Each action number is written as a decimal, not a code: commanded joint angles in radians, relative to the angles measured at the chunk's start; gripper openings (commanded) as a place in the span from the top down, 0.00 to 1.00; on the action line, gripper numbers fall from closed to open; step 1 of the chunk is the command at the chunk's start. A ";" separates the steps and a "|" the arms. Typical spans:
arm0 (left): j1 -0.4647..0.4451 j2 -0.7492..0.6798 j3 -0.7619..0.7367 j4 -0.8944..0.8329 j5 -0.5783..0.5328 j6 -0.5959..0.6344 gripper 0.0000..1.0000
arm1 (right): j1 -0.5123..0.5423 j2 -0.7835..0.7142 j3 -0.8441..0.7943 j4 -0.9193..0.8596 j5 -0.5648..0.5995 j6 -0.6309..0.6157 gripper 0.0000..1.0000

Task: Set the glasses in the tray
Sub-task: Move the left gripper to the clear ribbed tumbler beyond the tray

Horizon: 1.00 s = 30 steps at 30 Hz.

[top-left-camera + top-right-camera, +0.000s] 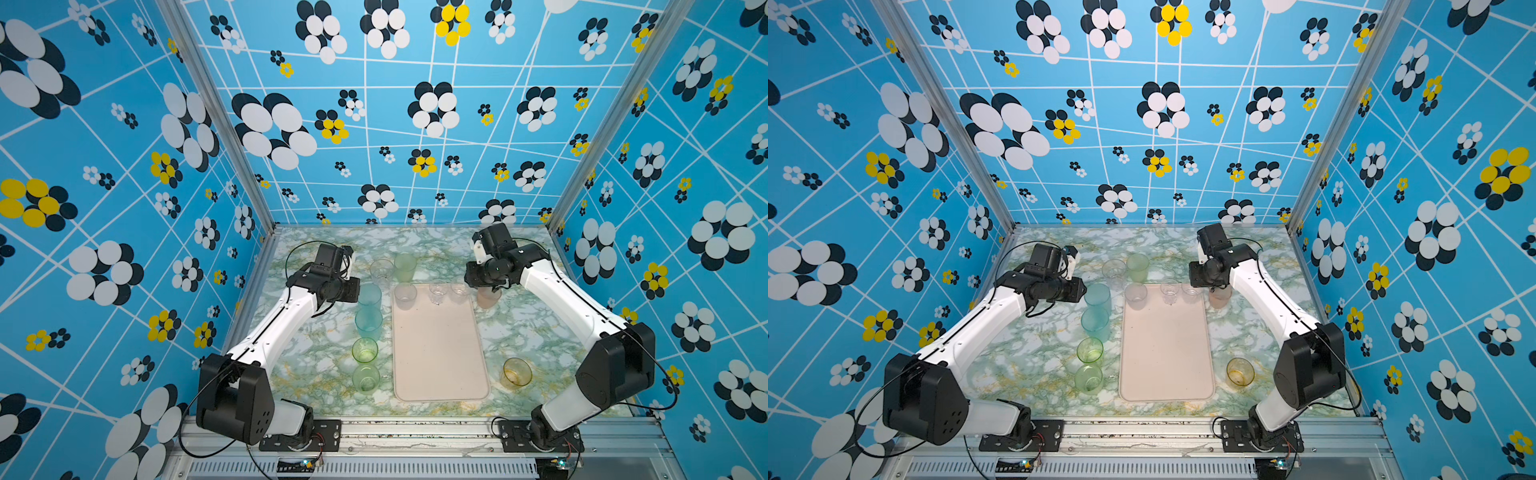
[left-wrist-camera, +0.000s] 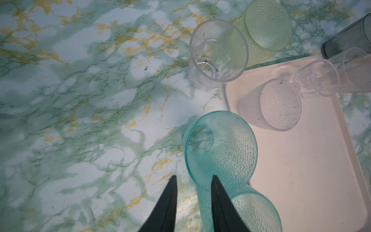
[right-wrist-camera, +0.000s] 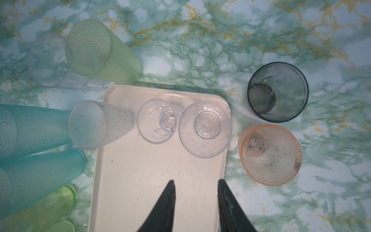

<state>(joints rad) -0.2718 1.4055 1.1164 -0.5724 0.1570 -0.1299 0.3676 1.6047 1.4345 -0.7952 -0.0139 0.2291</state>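
The cream-pink tray lies mid-table. Three clear glasses stand at its far end: a frosted one and two smooth ones. My right gripper hangs open over the tray's right side, nothing between its fingers. A pink glass and a smoky grey glass stand on the marble just off that edge. My left gripper is open above the marble beside two teal glasses, one finger overlapping them in the left wrist view.
A lime glass and a pale green glass stand left of the tray. A clear glass and a tall pale green one stand behind it. An amber glass sits at front right.
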 commanded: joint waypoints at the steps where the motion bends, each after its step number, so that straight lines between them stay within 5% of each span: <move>1: -0.003 0.023 0.053 0.046 -0.032 0.028 0.67 | 0.005 0.007 -0.004 0.002 -0.001 0.019 0.62; 16: 0.011 0.441 0.480 -0.068 0.043 0.106 0.64 | 0.010 0.013 0.029 -0.013 0.011 0.006 0.61; 30: 0.007 0.588 0.566 -0.085 0.039 0.128 0.67 | 0.010 0.031 0.039 -0.009 0.009 0.004 0.60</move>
<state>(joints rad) -0.2687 1.9667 1.6421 -0.6296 0.1917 -0.0269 0.3710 1.6161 1.4445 -0.7956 -0.0105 0.2317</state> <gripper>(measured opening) 0.334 0.400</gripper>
